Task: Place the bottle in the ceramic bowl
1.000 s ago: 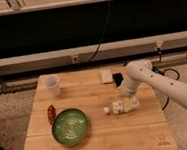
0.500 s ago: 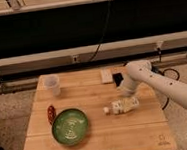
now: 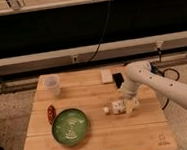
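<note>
The bottle (image 3: pixel 113 108), small and whitish with a round white cap pointing left, lies on its side on the wooden table (image 3: pixel 94 140), right of centre. My gripper (image 3: pixel 126 105) is down at the bottle's right end, at table level. The ceramic bowl (image 3: pixel 70 126), wide, green and with pale markings inside, sits at the front left of the table, well left of the bottle and apart from it. Nothing lies in the bowl.
A translucent white plastic cup (image 3: pixel 51 85) stands at the back left. A small red-brown object (image 3: pixel 51 113) lies just left of the bowl. A pale flat block (image 3: pixel 105 76) and a dark object (image 3: pixel 118 79) lie at the back edge. A cable (image 3: pixel 104 25) hangs behind.
</note>
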Controlling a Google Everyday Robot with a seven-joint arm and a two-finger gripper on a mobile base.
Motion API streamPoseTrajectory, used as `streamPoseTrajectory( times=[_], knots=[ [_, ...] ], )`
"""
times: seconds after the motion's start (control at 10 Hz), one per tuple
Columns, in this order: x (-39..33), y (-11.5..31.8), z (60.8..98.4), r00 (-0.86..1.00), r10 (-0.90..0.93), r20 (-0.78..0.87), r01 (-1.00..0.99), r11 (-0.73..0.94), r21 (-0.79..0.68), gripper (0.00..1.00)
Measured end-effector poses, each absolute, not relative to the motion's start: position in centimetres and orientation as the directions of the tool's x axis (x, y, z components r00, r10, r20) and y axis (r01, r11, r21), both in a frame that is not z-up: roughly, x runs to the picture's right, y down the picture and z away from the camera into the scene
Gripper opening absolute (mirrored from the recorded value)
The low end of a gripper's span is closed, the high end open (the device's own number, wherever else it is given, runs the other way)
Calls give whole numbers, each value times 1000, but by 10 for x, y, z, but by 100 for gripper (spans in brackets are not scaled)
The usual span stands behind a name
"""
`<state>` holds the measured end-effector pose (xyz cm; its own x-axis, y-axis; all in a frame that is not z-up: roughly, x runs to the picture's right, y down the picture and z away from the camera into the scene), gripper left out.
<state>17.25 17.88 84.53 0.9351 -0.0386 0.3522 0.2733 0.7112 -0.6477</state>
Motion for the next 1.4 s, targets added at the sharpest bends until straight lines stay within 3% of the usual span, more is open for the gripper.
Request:
streamPoseTrajectory(
  times=[0.3,0.7,1.0,1.4],
  knots=[
    [182,186,840,936,-71,344,288,714,-638,71],
    [188,190,843,933,-95,348,308,712,-631,27],
    [185,181,839,937,-79,341,294,707,-643,2],
    [146,158,826,928,-61,368,308,681,-665,0]
  ],
)
